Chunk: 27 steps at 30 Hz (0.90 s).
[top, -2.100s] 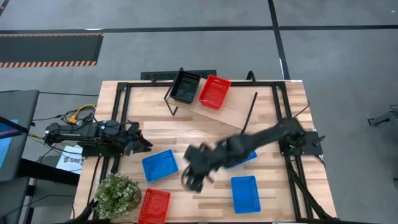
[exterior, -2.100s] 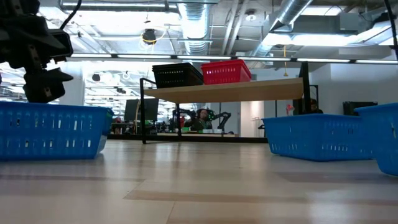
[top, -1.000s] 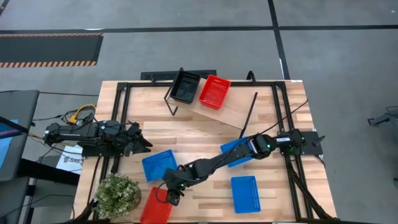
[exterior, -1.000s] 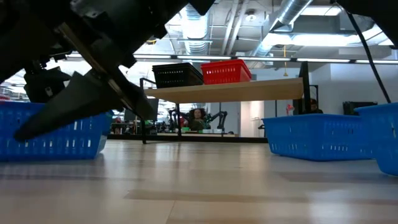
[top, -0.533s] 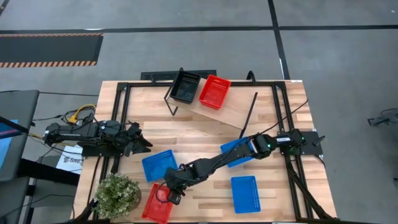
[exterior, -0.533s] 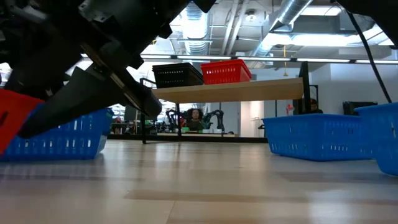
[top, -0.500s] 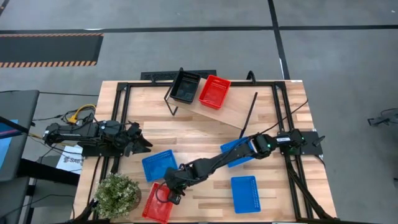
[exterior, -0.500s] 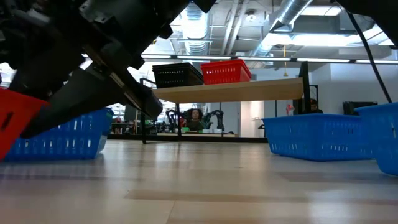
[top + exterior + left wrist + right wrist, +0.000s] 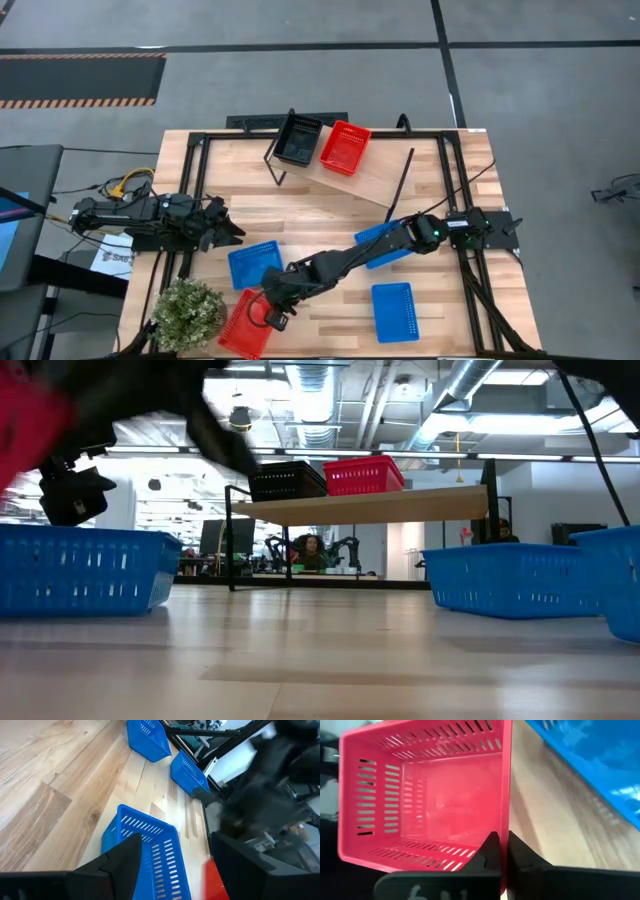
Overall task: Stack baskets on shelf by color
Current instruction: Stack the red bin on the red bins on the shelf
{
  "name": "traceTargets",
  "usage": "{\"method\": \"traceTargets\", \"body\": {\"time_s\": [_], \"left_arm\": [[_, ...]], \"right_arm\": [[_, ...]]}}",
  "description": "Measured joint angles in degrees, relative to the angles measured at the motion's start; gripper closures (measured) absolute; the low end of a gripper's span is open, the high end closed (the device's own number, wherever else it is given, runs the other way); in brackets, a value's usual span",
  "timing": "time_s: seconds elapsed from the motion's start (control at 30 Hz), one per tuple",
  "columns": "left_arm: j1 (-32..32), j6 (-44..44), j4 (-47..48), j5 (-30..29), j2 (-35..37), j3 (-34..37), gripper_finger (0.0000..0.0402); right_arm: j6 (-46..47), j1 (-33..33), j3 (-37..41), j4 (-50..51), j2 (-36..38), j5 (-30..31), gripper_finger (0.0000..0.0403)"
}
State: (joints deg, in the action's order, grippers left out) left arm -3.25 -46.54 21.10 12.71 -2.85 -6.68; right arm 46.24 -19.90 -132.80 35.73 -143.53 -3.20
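Note:
A red basket (image 9: 238, 324) hangs tilted near the table's front left, beside a potted plant, with my right gripper (image 9: 269, 314) shut on it. In the low view it is a red blur (image 9: 30, 418) high above the tabletop. On the shelf (image 9: 372, 172) at the far side stand a black basket (image 9: 298, 139) and a second red basket (image 9: 344, 147). Three blue baskets (image 9: 256, 265) (image 9: 386, 240) (image 9: 394, 310) rest on their bottoms on the table. My left gripper (image 9: 226, 224) waits open at the left, nothing between its fingers (image 9: 120, 865). My right gripper pinches one side wall of the red basket at its rim (image 9: 507, 822), one finger (image 9: 489, 851) inside the basket and the other (image 9: 521, 854) outside. The arm reaches it slanting from the table's right side. The basket hangs tilted, clear of the table.
A potted plant (image 9: 187, 312) stands at the front left corner, close to the held basket. The shelf's black rod legs (image 9: 402, 180) stick out over the table's middle. Bare wood (image 9: 300, 205) lies between the shelf and the blue baskets.
My right gripper has shut on the red basket's wall and gone up with it. The basket, which lay flat at the front left, has tipped, turned a little and come off the table.

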Motion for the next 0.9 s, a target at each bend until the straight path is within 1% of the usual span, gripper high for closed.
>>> {"method": "traceTargets", "body": {"time_s": [0.13,0.23,0.4,0.53,0.6,0.67,0.8,0.9], "left_arm": [[0.0,0.0,0.0,0.0,0.0,0.0,0.0177],[0.0,0.0,0.0,0.0,0.0,0.0,0.0177],[0.0,0.0,-0.6,0.0,0.0,0.0,0.0177],[0.0,0.0,-1.1,0.0,0.0,0.1,0.0177],[0.0,0.0,-1.2,0.0,0.0,0.1,0.0177],[0.0,0.0,-1.2,0.0,0.0,0.1,0.0177],[0.0,-0.2,-1.2,-1.6,0.0,0.1,0.0177],[0.0,-0.2,-1.2,-5.6,0.0,0.1,0.0177]], "right_arm": [[-2.6,0.0,-1.8,9.2,4.3,0.3,0.0397],[-3.1,0.4,-1.8,15.8,8.5,2.5,0.0398],[-3.6,1.5,-1.9,26.4,19.5,10.5,0.0399],[-6.2,4.4,-1.9,35.7,27.5,16.9,0.0399],[-8.8,6.6,-1.9,39.1,31.7,19.5,0.0399],[-12.1,9.8,-1.9,42.5,35.7,20.3,0.0399],[-21.7,18.4,-1.9,45.9,42.2,20.2,0.0399],[-31.3,26.9,-1.8,46.9,46.6,17.3,0.0399]]}}
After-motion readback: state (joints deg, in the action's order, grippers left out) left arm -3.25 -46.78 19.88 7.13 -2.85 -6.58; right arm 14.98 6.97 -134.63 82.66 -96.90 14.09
